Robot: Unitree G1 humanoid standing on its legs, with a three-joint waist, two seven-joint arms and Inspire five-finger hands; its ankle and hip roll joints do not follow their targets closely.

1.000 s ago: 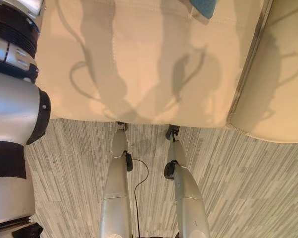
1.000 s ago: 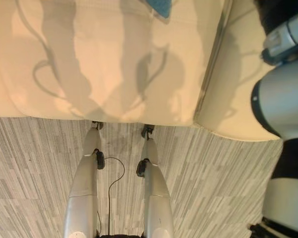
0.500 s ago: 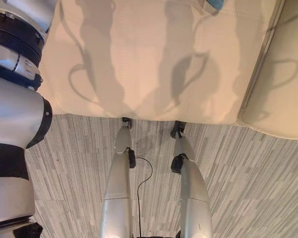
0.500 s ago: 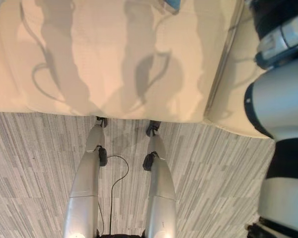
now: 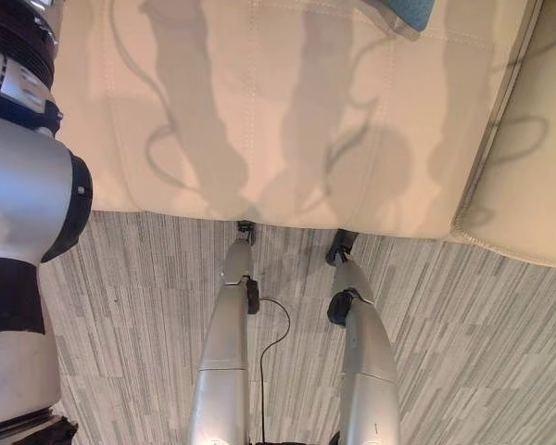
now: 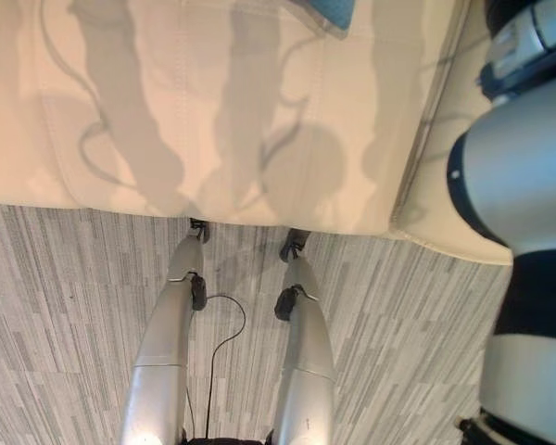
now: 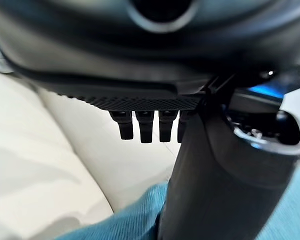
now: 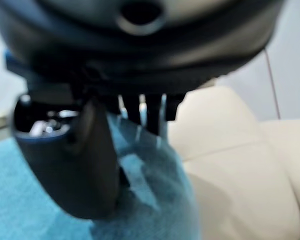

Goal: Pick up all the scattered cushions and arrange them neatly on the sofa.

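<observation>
As the head view has stayed over the sofa (image 5: 259, 102), the teal cushion (image 8: 155, 195) lies on its seat. The right robot hand (image 8: 75, 155) opens beside it; the left robot hand (image 7: 225, 175) hangs relaxed just above, so placing looks under way.

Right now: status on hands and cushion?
Left hand by the blue cushion, fingers straight, no grip seen. Right hand against the cushion, grip unclear. Cushion on the cream sofa. Nothing in the way.
</observation>
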